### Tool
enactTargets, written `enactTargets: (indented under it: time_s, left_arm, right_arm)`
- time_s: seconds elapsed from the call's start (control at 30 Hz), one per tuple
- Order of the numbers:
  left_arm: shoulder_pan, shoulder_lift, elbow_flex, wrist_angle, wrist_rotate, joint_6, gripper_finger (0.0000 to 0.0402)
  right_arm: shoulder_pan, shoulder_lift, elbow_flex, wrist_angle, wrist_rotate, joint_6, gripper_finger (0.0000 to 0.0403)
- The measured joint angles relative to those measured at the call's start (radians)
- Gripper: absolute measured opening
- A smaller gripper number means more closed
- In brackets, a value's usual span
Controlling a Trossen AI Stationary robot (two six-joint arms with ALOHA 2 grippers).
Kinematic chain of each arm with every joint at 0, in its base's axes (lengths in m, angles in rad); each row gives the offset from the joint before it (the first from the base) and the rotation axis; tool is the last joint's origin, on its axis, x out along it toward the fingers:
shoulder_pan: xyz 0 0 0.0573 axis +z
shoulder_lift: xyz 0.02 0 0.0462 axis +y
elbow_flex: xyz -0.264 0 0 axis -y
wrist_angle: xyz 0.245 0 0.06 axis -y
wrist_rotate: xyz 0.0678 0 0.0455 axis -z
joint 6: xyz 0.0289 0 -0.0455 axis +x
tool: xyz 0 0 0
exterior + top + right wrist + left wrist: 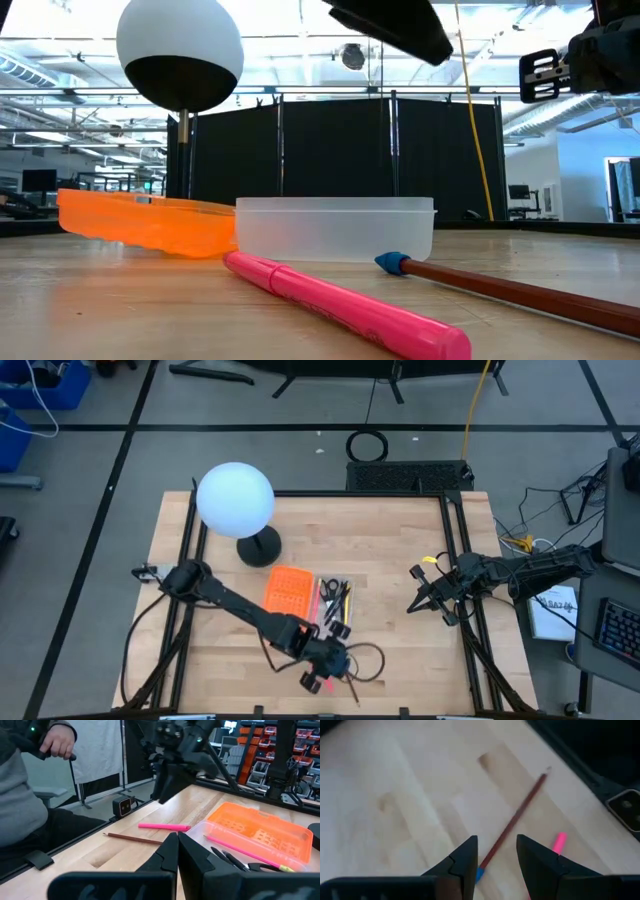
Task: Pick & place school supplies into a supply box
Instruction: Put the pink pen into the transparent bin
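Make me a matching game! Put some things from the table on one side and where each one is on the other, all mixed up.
Things:
1. pink pen
2. brown pencil
3. scissors
4. white globe lamp

Places:
A. inside the clear tray
B. standing behind the orange panel
C. on the wood, under the open left gripper
D. on the wood beside the brown pencil

Pairs: 1-D, 2-C, 3-A, 4-B

The gridded panel (290, 591) was orange, its joined tray (335, 228) clear. The marker (345, 302) was pink; the pencil (520, 290) reddish-brown, blue-tipped.
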Motion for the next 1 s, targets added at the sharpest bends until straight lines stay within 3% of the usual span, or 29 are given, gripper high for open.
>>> enactTargets:
  time_s: [0.2,0.43,0.6,0.77,1.0]
  left_arm:
    - [-0.033,0.053,0.001,-0.004,0.016,0.036,0.0143]
    - [-0.063,0.119,0.000,-0.147,0.000,0.060,0.0143]
    - [-0.077,0.124,0.001,-0.123,0.005,0.172,0.0143]
    - [-0.078,0.125,0.001,-0.139,0.031,0.173,0.0143]
    - [-0.082,0.150,0.001,-0.098,0.051,0.194,0.0143]
  right_arm:
    - [0.000,0.000,0.000,0.001,0.000,0.003,0.0000]
    - [0.000,0.009,0.000,0.000,0.000,0.003,0.0000]
    - [0.000,0.030,0.000,0.000,0.037,0.003,0.0000]
    - [0.000,0.055,0.000,-0.001,0.131,0.003,0.0000]
    - [0.000,0.070,0.000,0.001,0.131,-0.024,0.0000]
